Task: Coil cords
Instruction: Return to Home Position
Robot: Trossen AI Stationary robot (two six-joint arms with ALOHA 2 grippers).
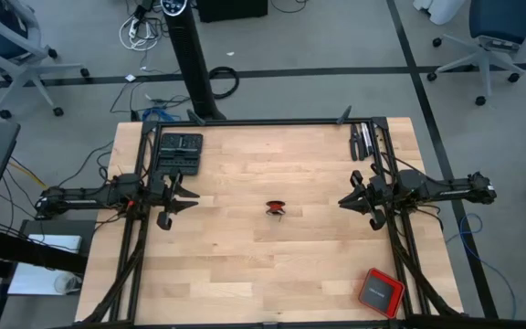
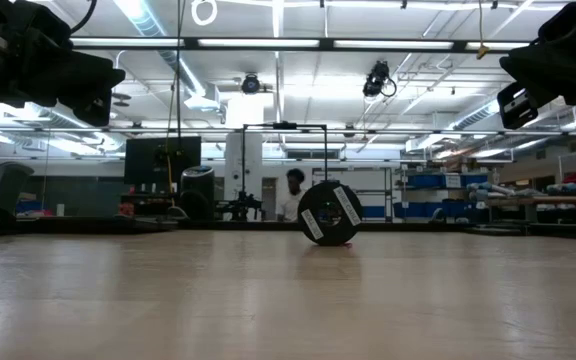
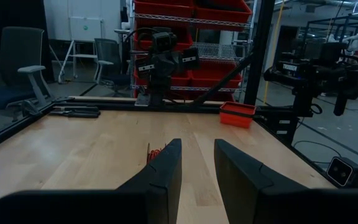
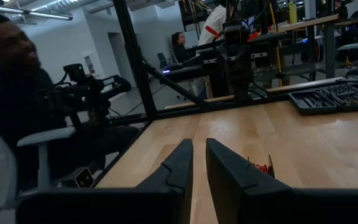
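The left tool (image 1: pixel 188 198) hangs above the surface (image 1: pixel 245 274) with its fingers parted and nothing between them; the left wrist view confirms a clear gap. The right tool (image 1: pixel 345 199) faces it from across the surface, fingers apart by a narrower slit and likewise empty. Between them, near the centre of the surface, the red cord (image 1: pixel 277 207) sits wound on a small dark spool (image 2: pixel 329 212) standing on its edge. Seen from above, the left tool lies at 9 o'clock from the spool and the right at 3 o'clock, both well apart from it. With the coil apparently finished, the step in hand is retreat. It is best done by drawing each arm straight back along its own side and keeping the tools raised, so no finger brushes the spool or catches a loose end. A red box (image 1: pixel 379 292) lies at about 5 o'clock, and a black tray (image 1: pixel 180 151) at 10 o'clock.
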